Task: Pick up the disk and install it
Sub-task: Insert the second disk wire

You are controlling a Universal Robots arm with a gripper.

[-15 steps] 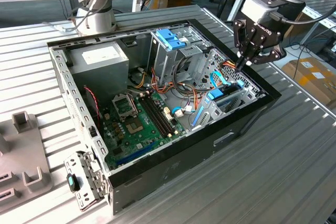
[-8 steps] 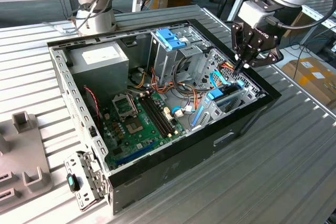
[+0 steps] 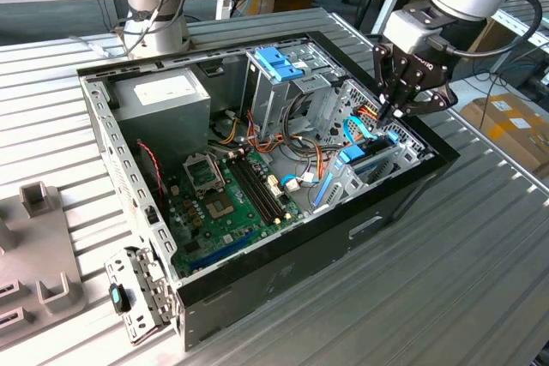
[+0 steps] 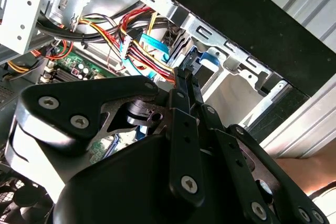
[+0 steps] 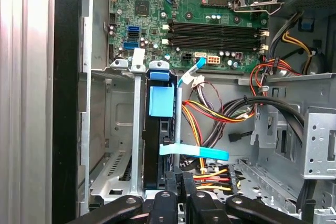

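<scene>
Open black desktop computer case (image 3: pixel 283 289) lies on its side on the ribbed grey metal bench (image 3: pixel 480 246). Green motherboard (image 3: pixel 225 203) sits on the case floor, towards the exterior view's left and near side. Silver box-shaped power supply (image 3: pixel 163 96) occupies the far left corner in the exterior view. Tall bare-metal drive cage (image 3: pixel 279 92) stands near the middle of the far wall, with a blue plastic latch (image 3: pixel 279 62) on its top.

Black robot gripper (image 3: pixel 396 113) hangs over the right end of the case in the exterior view, pointing down into the drive bay there. In both wrist views the jaws sit nearly closed, most likely with something thin pinched between them; 1 finger (image 4: pixel 184 85) shows as a narrow black bar in the second wrist view.

Disk: dark flat hard drive in a light-blue plastic carrier rail (image 5: pixel 160 129). In the first wrist view it stands on edge inside the silver sheet-metal bay (image 5: pixel 113 129) at the case wall, light-blue tab facing the camera. The gripper (image 5: pixel 181 179) is just beside the near end of the disk; I cannot tell if it touches. In the exterior view the carrier shows as a blue patch (image 3: pixel 358 159) under the gripper.

A flat light-blue data cable (image 5: pixel 197 152) crosses beside the disk. A bundle of red, yellow and black wires (image 5: pixel 210 114) runs next to it.

A grey plastic fixture block (image 3: pixel 34 250) rests on the bench at the exterior view's left.
</scene>
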